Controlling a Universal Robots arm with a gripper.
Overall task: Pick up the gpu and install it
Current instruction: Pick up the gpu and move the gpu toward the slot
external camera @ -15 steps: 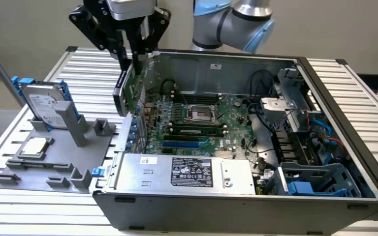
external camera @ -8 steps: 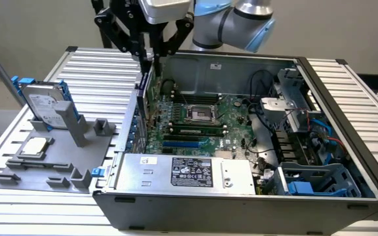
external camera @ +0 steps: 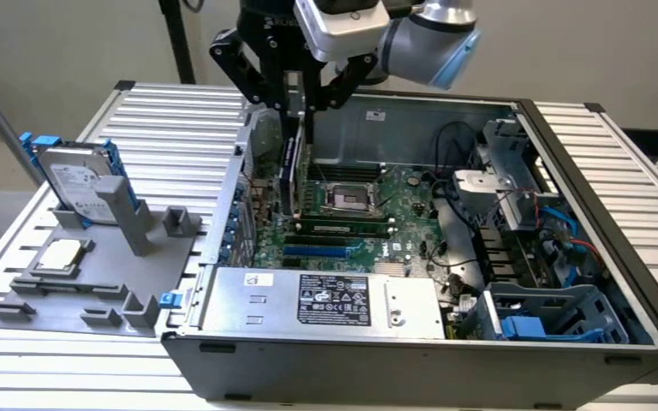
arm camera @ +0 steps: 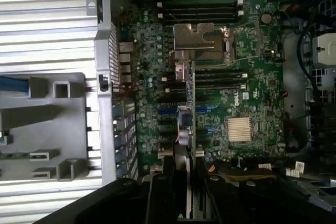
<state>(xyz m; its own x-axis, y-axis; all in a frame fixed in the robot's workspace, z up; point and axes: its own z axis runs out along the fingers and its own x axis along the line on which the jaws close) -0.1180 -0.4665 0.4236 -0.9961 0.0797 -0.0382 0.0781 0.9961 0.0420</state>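
gripper (external camera: pixel 298 108) clamps gpu (external camera: pixel 291 171) upright over motherboard (external camera: pixel 411 205) inside open case (external camera: pixel 421 364).

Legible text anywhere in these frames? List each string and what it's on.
"DELL": on the motherboard, printed sideways in the wrist view.
Power supply label: print and marks too small to read.
Hard drive label: too small to read.
gpu in the gripper, edge-on: small white print, too blurry to read.
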